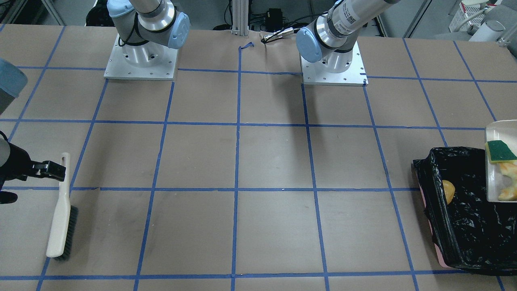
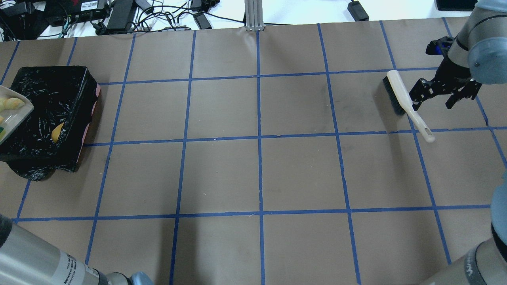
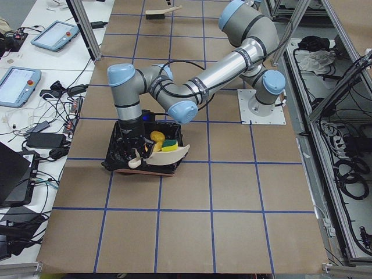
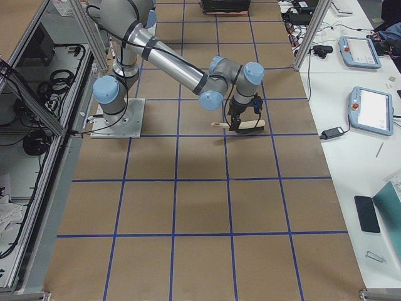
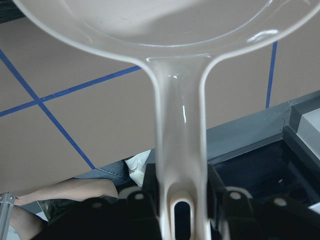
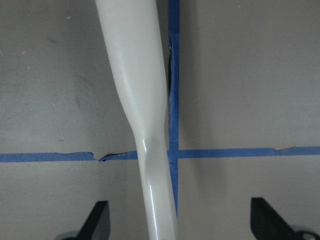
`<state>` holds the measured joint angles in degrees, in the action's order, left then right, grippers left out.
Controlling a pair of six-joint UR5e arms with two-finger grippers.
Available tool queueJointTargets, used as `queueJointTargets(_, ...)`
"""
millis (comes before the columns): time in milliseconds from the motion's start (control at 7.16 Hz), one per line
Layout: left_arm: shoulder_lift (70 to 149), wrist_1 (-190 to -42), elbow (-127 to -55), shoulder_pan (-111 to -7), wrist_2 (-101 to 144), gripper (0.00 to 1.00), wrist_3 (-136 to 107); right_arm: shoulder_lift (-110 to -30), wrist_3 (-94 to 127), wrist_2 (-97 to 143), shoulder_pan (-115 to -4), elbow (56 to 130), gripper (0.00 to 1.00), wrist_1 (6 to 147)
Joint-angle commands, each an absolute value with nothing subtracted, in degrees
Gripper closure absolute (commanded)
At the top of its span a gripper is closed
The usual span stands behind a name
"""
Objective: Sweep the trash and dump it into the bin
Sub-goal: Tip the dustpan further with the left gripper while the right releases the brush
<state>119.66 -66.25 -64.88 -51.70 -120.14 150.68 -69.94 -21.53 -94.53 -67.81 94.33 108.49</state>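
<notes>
My left gripper (image 5: 182,200) is shut on the handle of the beige dustpan (image 1: 499,133), which it holds tilted over the bin (image 1: 464,226). The bin is lined with black plastic and stands at the table's left end (image 2: 75,79). The yellow sponge with green backing (image 1: 500,150) and the tan bread piece (image 1: 509,182) lie on the dustpan. The potato (image 1: 447,191) lies inside the bin against its wall. My right gripper (image 2: 435,101) is open, its fingers (image 6: 97,222) apart on either side of the handle of the brush (image 2: 400,95), without touching it.
The cream brush with black bristles (image 1: 60,210) lies flat on the table at the robot's right end. The two arm bases (image 1: 141,60) stand at the robot's side of the table. Blue tape lines grid the brown table (image 1: 258,161).
</notes>
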Motion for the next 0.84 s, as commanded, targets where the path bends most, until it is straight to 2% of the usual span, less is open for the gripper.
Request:
queueJointTargets(0, 119.71, -62.16, -65.04, -54.13, -124.17, 1.0, 152.3, -74.33, -21.53, -94.05, -68.03, 93.96, 0.0, 108.28)
queueJointTargets(419, 120.15, -53.63, -65.92, -57.2, -127.86, 1.0, 154.87, -81.98, -20.92, -90.37, -70.56, 93.69, 0.0, 98.84)
queueJointTargets(698, 119.97, -51.5, -67.14, -59.5, -130.87, 1.0, 154.86, -81.56, -20.65, -89.65, -71.19, 92.56, 0.0, 98.35)
